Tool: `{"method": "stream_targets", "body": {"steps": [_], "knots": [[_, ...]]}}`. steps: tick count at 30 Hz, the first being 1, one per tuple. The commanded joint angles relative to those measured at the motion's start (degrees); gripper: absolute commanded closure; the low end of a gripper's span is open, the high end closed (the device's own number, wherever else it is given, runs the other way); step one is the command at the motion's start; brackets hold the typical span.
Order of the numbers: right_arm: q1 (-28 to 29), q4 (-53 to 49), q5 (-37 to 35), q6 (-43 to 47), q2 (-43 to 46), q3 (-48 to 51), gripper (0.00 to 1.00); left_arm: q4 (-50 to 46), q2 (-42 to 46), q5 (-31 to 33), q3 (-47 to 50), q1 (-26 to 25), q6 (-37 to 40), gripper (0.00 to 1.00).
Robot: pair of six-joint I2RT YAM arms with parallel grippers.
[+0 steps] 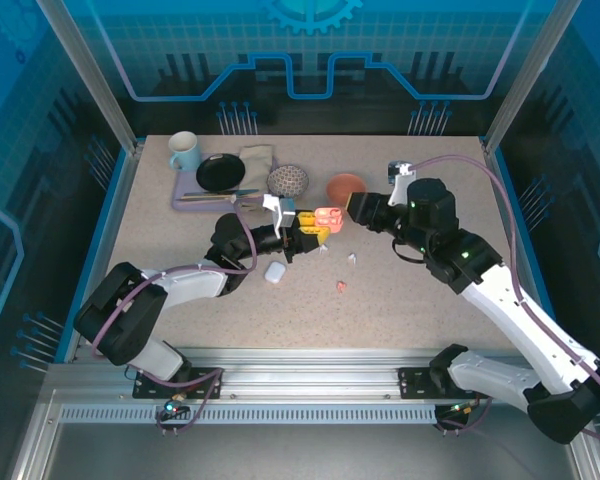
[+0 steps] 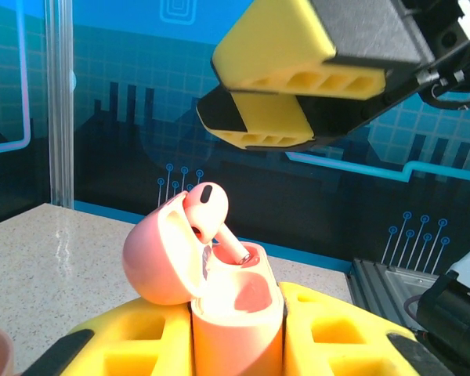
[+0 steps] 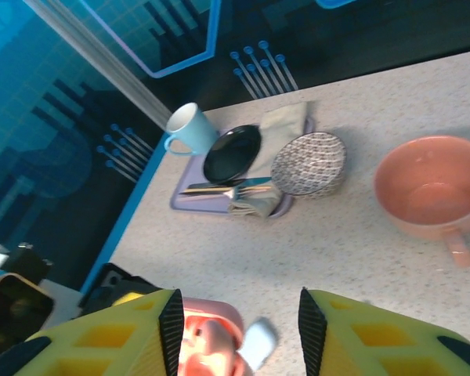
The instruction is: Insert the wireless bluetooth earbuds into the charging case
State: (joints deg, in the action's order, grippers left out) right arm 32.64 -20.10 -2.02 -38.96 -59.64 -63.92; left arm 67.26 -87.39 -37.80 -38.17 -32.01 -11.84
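The left gripper has its jaws shut on the pink charging case, which has its lid open. 1 pink earbud leans in a slot with its head sticking up. The right gripper hangs just above, jaws wide, holding nothing. On the table lie a white case, a loose pink earbud and two white earbuds.

Your left gripper clamps the open pink charging case; a pink earbud leans stem-down in one slot, with the right gripper hovering just above.
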Motion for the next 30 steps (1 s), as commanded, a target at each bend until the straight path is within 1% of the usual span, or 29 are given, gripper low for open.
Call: {"method": "stream_targets", "body": {"steps": [1,11,16,30], "knots": [[-0.62,-0.44,8.24,-2.13,-1.60,-3.01,0.54,1.86,-0.28,-2.14,-1.54,0.02,1.69,1.00],[-0.28,1.14,12.16,-2.86,-5.08,-3.68,0.55,0.94,-0.12,-2.45,-2.03,0.09,1.82,1.00],[0.71,1.12,12.92,-2.84,-6.05,-3.56,0.55,0.95,-0.19,-2.41,-2.06,0.10,1.84,1.00],[2.95,-1.86,12.65,-2.71,-3.84,-2.55,0.57,0.81,-0.87,-1.68,-2.56,0.11,2.52,1.00]]}}
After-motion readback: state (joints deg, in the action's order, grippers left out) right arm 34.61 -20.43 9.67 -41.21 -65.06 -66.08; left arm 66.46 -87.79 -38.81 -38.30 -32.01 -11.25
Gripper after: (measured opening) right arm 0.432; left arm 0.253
